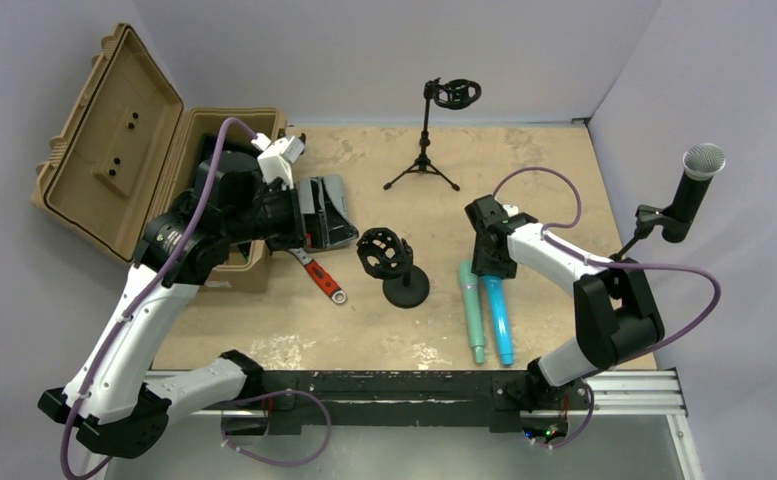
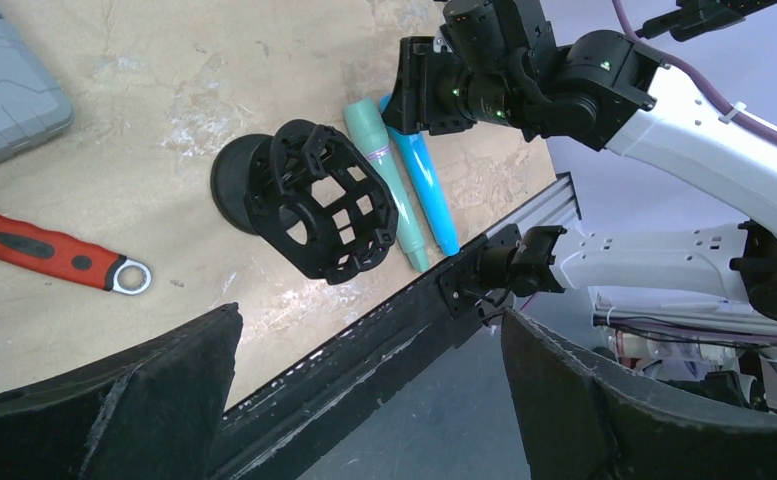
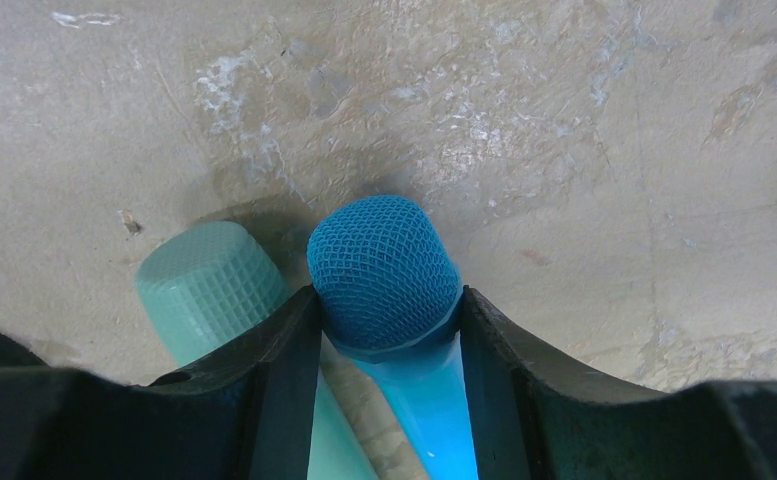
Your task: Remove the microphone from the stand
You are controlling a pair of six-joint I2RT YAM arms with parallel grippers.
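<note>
A blue microphone lies on the table beside a teal microphone, heads pointing away from the arms. My right gripper is low over the blue one. In the right wrist view its fingers press both sides of the blue mesh head; the teal head is just left. A black round-base stand with an empty shock mount stands to the left and shows in the left wrist view. My left gripper is open and empty, raised near the grey case.
A black tripod stand with an empty mount is at the back. A black microphone with a silver grille sits in a clip at the right edge. A red-handled wrench, a grey case and an open tan case are at left.
</note>
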